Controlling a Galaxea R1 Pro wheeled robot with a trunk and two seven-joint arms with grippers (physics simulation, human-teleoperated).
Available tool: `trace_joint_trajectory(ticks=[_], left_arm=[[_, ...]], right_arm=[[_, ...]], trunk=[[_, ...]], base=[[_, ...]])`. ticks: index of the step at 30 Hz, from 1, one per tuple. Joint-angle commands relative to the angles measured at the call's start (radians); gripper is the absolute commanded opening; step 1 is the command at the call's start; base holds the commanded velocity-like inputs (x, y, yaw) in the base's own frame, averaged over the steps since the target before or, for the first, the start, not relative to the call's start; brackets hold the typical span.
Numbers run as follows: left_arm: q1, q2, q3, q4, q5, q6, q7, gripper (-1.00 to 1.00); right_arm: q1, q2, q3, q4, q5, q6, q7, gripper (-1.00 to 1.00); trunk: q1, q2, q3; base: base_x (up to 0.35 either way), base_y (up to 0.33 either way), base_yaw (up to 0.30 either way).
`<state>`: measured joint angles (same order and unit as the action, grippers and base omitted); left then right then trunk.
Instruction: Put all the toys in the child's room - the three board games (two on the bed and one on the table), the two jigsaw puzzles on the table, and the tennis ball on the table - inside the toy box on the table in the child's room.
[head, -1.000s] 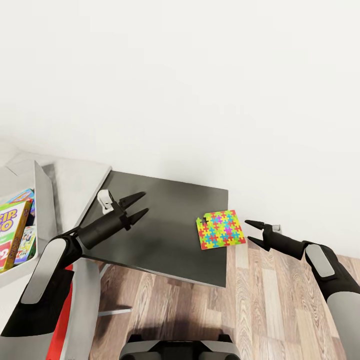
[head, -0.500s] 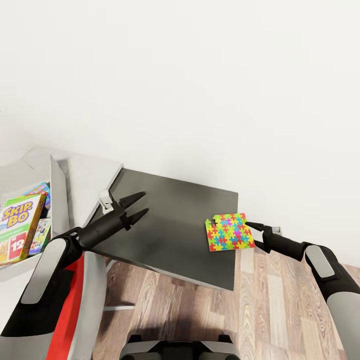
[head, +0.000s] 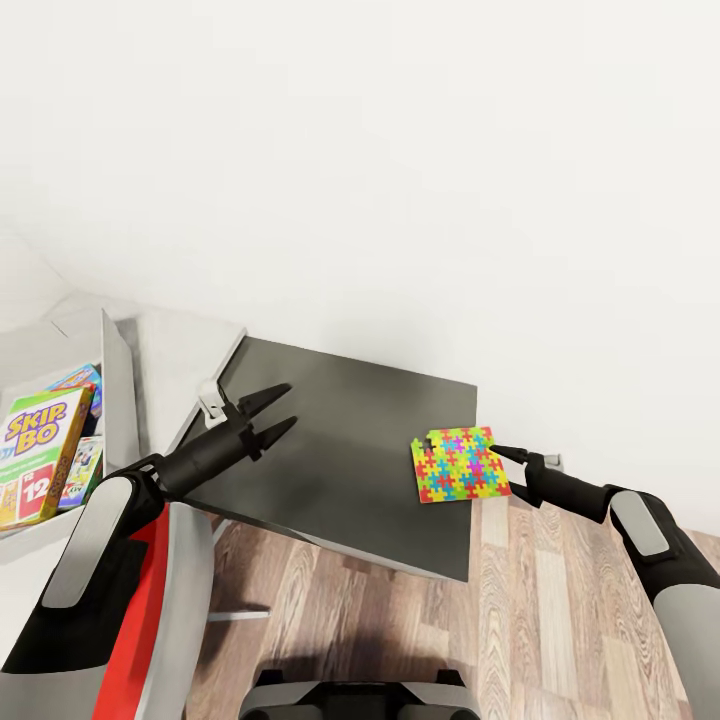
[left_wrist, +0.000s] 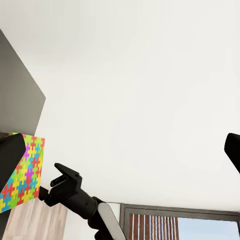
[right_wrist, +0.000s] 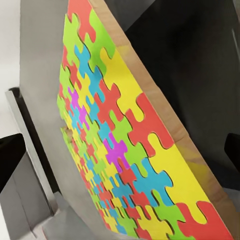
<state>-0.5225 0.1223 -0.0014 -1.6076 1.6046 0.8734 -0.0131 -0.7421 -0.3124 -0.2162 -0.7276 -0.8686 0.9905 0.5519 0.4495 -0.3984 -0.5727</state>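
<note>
Head view: jigsaw puzzle (head: 460, 464) lies flat at the right near corner of the dark lower surface (head: 340, 450), its right edge hanging slightly past the surface edge over the wood-plank floor (head: 540, 620). Right claw (head: 505, 470) sits at the puzzle's right edge, one fingertip over the sheet and the other dropping below it at the surface edge, jaws parted around the edge; cannot tell if they actually pinch it. Right wrist view: puzzle (right_wrist: 130, 145) close up, multicoloured interlocking pieces on a brown backing, seen slanted, with dark finger tips (right_wrist: 10, 160) at both sides of the frame, still apart, and the sheet running between them. Left claw (head: 268, 412) hovers over the left part of the dark surface, well apart from the puzzle, jaws open in a clear V, holding nothing. Left wrist view: part of the puzzle (left_wrist: 22, 170) on the dark surface, the right arm (left_wrist: 70, 192) reaching to its edge, white wall behind. Far left in the head view: light grey toy box (head: 115, 380) on the pale higher surface (head: 185, 350), with a yellow-green-red Skip-Bo board game (head: 40, 455) in it, a blue game box (head: 78, 380) peeking behind it and another printed box (head: 82, 465) just beside. White wall (head: 400, 200) fills the far side. Red and grey chair part (head: 165, 600) near left, below the left arm.
</note>
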Motion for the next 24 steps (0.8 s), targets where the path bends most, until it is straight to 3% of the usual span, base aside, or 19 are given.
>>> trace_joint_trajectory(ticks=[1,24], left_arm=[[-0.001,0.000,0.000,0.000,0.000,0.002,-0.001,1.00],[-0.001,0.000,0.000,0.000,0.000,0.002,-0.001,1.00]], right_arm=[[-0.001,0.000,-0.003,0.000,0.007,0.005,0.006,1.00],[0.000,0.010,0.000,0.001,0.007,0.003,0.005,1.00]], trunk=[[0.001,-0.002,-0.001],[0.001,-0.002,-0.001]], base=[[0.000,0.000,0.005],[0.000,0.000,0.001]])
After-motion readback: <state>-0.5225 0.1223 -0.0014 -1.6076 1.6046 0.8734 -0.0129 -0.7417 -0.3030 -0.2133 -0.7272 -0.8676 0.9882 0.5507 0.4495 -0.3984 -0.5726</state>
